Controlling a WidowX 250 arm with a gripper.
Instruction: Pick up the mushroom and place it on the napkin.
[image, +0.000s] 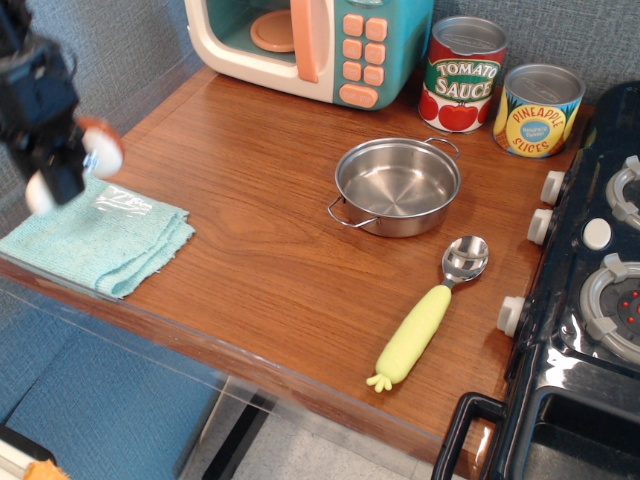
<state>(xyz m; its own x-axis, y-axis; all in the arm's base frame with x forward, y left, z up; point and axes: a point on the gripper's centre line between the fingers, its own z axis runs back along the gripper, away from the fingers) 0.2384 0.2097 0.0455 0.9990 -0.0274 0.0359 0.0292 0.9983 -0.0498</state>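
Note:
My gripper (58, 165) is at the far left, blurred by motion, above the back left part of the light teal napkin (105, 240). It is shut on the mushroom (104, 152), whose white body and orange-brown cap show at the gripper's right side. Another white patch shows at the gripper's lower left. The blur hides how the mushroom is turned. The napkin lies folded at the table's front left corner with nothing on it.
A steel pan (397, 185) stands mid-table, with a yellow-handled spoon (425, 315) in front of it. A toy microwave (310, 40) and two cans (462, 73) stand at the back. A black stove (600, 290) is at the right. The table edge runs along the front left.

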